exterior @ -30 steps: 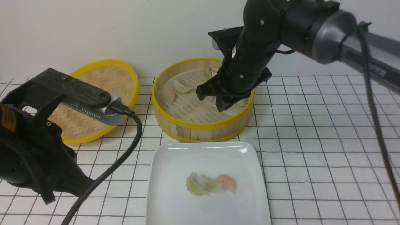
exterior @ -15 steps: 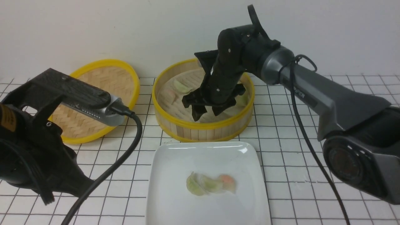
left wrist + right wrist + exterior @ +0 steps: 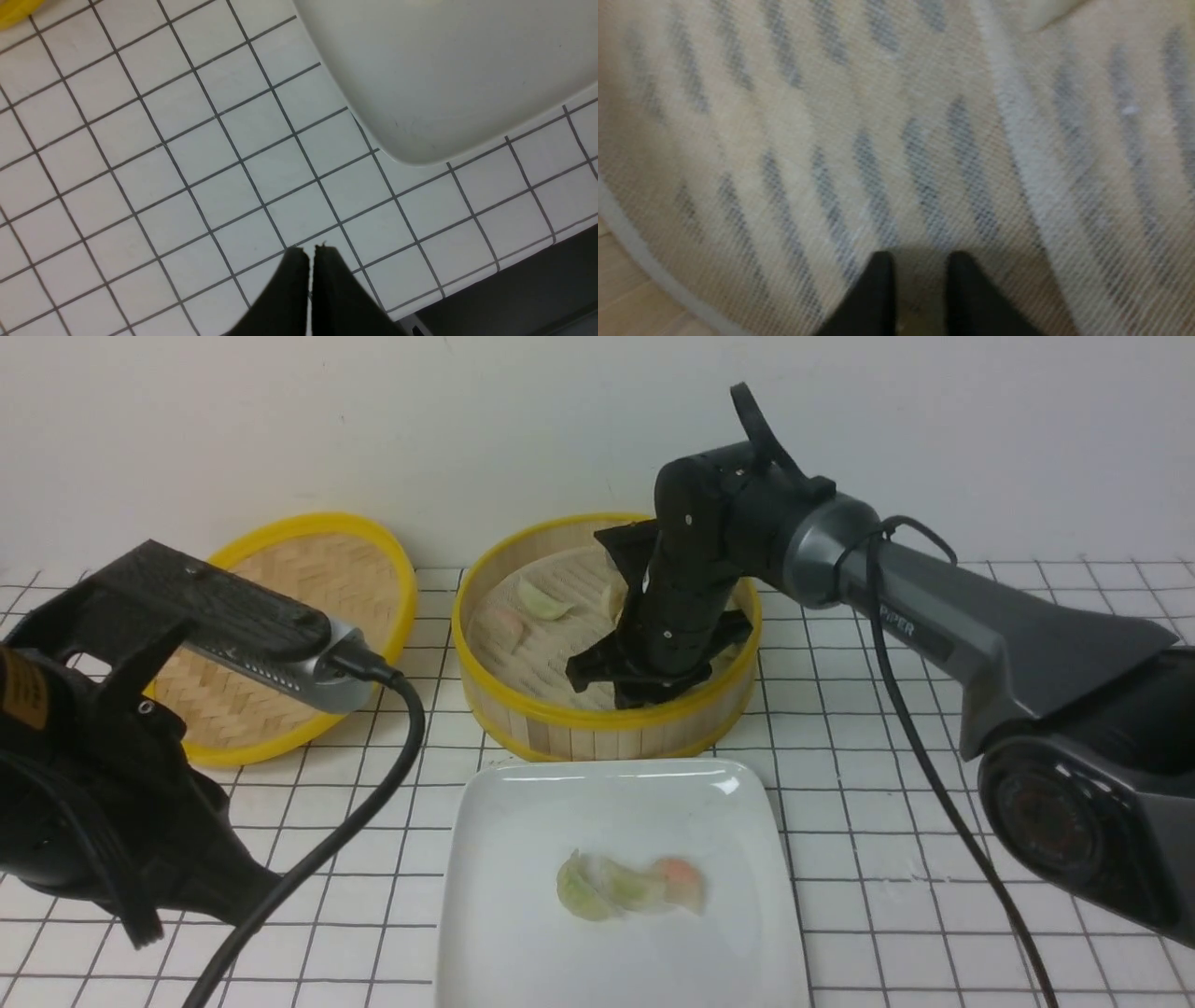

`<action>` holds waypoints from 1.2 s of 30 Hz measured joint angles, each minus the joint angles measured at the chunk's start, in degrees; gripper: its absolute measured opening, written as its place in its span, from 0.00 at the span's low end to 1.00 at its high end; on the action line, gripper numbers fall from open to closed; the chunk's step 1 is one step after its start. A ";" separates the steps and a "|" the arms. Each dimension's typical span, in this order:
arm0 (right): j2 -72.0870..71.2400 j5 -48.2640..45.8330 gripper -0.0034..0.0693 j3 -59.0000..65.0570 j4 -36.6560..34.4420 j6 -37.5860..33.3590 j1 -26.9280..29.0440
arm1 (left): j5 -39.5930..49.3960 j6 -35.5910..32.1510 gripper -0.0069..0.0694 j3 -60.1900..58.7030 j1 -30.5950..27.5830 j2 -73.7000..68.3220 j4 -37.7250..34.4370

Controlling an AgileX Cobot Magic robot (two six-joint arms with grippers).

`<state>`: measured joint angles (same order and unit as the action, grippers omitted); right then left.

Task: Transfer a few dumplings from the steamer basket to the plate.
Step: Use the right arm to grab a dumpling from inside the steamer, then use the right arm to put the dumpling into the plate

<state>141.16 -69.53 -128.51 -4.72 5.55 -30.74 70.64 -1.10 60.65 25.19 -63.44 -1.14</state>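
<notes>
The steamer basket [image 3: 597, 717] stands mid-table with a pale green dumpling [image 3: 544, 600], a pinkish one [image 3: 499, 621] and another [image 3: 611, 600] on its cloth-lined floor [image 3: 896, 140]. My right gripper [image 3: 624, 689] reaches down inside the basket near its front wall. In the right wrist view the right gripper [image 3: 920, 259] has its fingers a little apart over the pale cloth [image 3: 920, 303]. The white plate [image 3: 523, 803] lies in front of the basket and holds three dumplings [image 3: 627, 887]. My left gripper [image 3: 310, 254] is shut and empty over bare tiles beside the plate's corner [image 3: 420, 140].
The woven yellow-rimmed lid [image 3: 308, 569] leans at the back left, partly behind my left arm [image 3: 112, 756]. A black cable [image 3: 373, 803] trails from the left wrist across the tiles. The wall runs close behind the basket. The right arm's link [image 3: 980, 616] spans the right side.
My right arm has dropped lower into the basket, toward its front wall, and its jaws have narrowed from a wide spread. The left arm and the plate's dumplings have not moved.
</notes>
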 joint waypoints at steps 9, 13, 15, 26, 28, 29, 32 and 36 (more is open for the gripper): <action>-2.01 -1.30 0.05 -3.00 2.76 -0.11 0.00 | 0.00 0.00 0.08 0.00 0.00 0.00 0.00; -7.08 -1.69 0.04 -3.65 3.41 -0.11 0.00 | 0.00 0.00 0.08 0.00 0.00 0.00 0.00; -8.82 -1.76 0.04 -3.87 3.95 -0.11 0.00 | 0.00 0.00 0.08 0.00 0.00 0.00 0.00; -13.27 -2.16 0.04 -0.56 -0.29 -0.49 0.00 | 0.02 -0.81 0.08 0.00 0.00 0.00 0.57; -17.84 -2.16 0.04 5.07 -2.15 -0.56 -0.12 | 0.02 -0.81 0.08 0.00 0.00 0.00 1.14; -20.26 -2.16 0.04 8.40 -2.78 -0.62 -0.21 | 0.02 -0.81 0.08 0.00 0.00 0.00 1.14; -25.54 -2.10 0.04 17.45 -2.95 -0.67 -1.24 | 0.02 -0.82 0.08 0.00 0.00 0.14 1.57; -27.31 -1.16 0.04 27.65 -3.48 -0.73 -2.78 | 0.02 -0.98 0.08 0.00 0.00 0.59 1.71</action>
<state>113.85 -70.69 -100.86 -8.20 4.81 -33.52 70.66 -2.08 60.65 25.19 -62.85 0.58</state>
